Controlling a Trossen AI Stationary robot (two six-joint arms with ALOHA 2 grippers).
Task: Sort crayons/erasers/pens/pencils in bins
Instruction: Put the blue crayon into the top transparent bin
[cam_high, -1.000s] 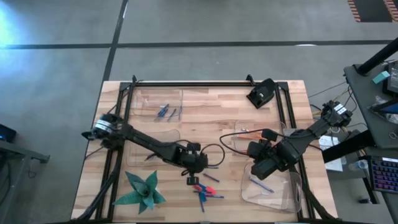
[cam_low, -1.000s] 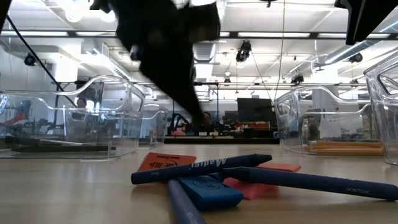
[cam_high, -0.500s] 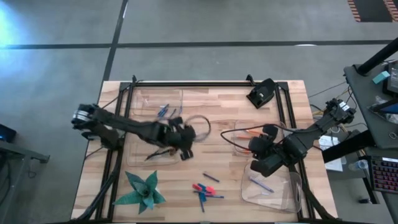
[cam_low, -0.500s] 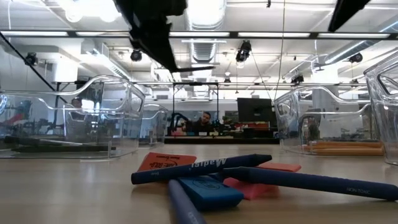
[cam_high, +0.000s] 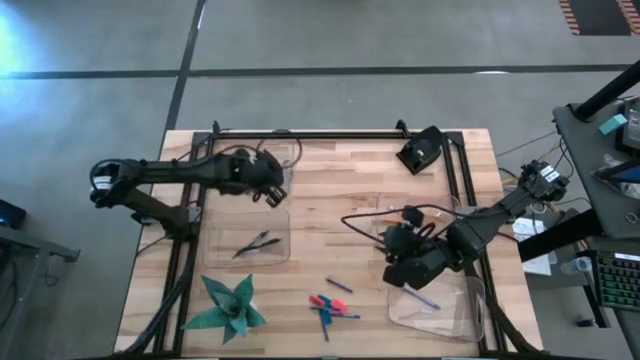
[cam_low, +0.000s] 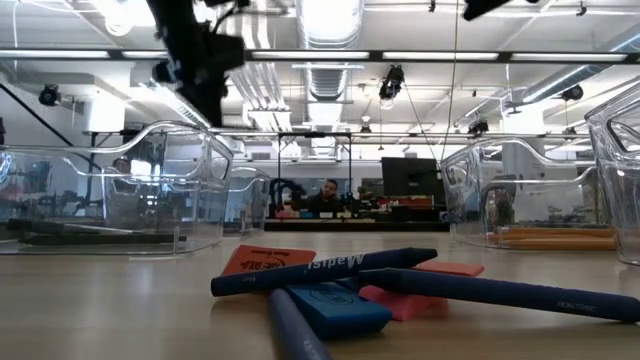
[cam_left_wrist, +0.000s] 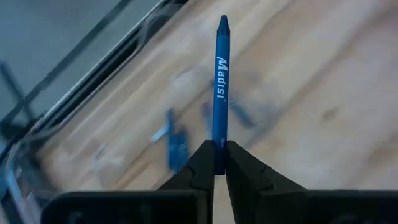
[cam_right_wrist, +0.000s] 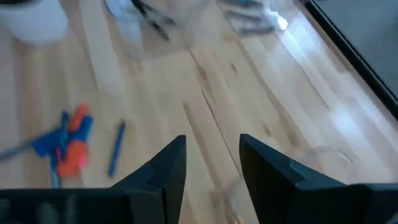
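My left gripper is shut on a blue crayon above the far-left bin, which holds a few blue crayons. My right gripper is open and empty, above the table by the two right bins. The far-right bin holds orange pencils. A pile of pink-red and blue erasers with blue sticks lies near the table's near edge. It also shows in the low view and in the right wrist view. My left gripper pinches the blue crayon by its blunt end between its two fingers. The crayon runs on in line with the fingers, its pointed tip away from the gripper. It is lifted clear, above the far-left bin.
The near-left bin holds black pens. The near-right bin holds a blue pen. A single blue stick lies beside the pile. A green paper plant stands at the near left, and a black device sits at the far right.
My left gripper has gone up from beside the pile and toward the table's far-left corner, carrying the blue crayon, and now hangs over the far-left bin. My right gripper has shifted a little toward the table's left.
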